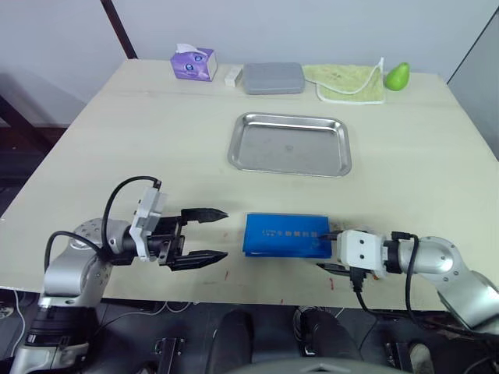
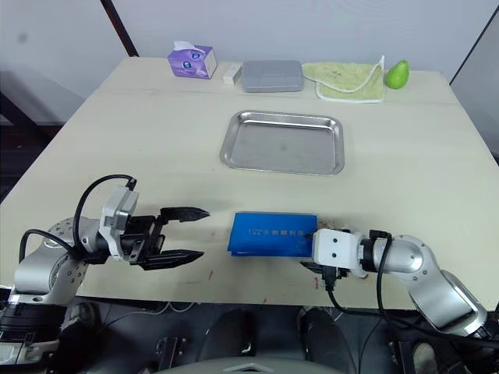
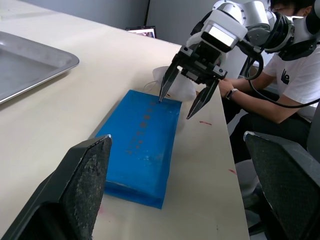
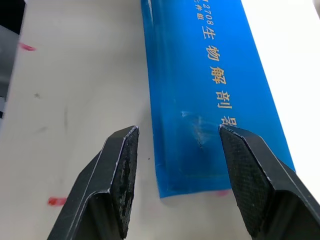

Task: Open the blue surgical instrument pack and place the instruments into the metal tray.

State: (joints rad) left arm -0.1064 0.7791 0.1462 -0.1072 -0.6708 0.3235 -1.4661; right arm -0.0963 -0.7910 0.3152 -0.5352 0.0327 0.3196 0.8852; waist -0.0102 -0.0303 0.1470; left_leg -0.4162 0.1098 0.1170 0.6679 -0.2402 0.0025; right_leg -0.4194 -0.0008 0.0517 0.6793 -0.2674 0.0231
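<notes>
The blue surgical instrument pack [image 1: 286, 234] lies flat and closed near the table's front edge, with pale print on top. My left gripper [image 1: 207, 236] hovers open just left of it, fingers pointing at its left end. At the pack's right end, my right gripper [image 1: 331, 249] is open, one finger over the pack's corner [image 4: 197, 127] and the other beside its near edge. The metal tray [image 1: 290, 144] sits empty behind the pack, mid-table. The instruments are hidden.
Along the far edge stand a purple tissue box [image 1: 193, 63], a small white block [image 1: 233, 75], a grey case [image 1: 273, 78], a yellow-green cloth [image 1: 348, 81] and a green pear [image 1: 398, 75]. A seated person [image 3: 295, 65] shows beyond the table's front edge in the left wrist view.
</notes>
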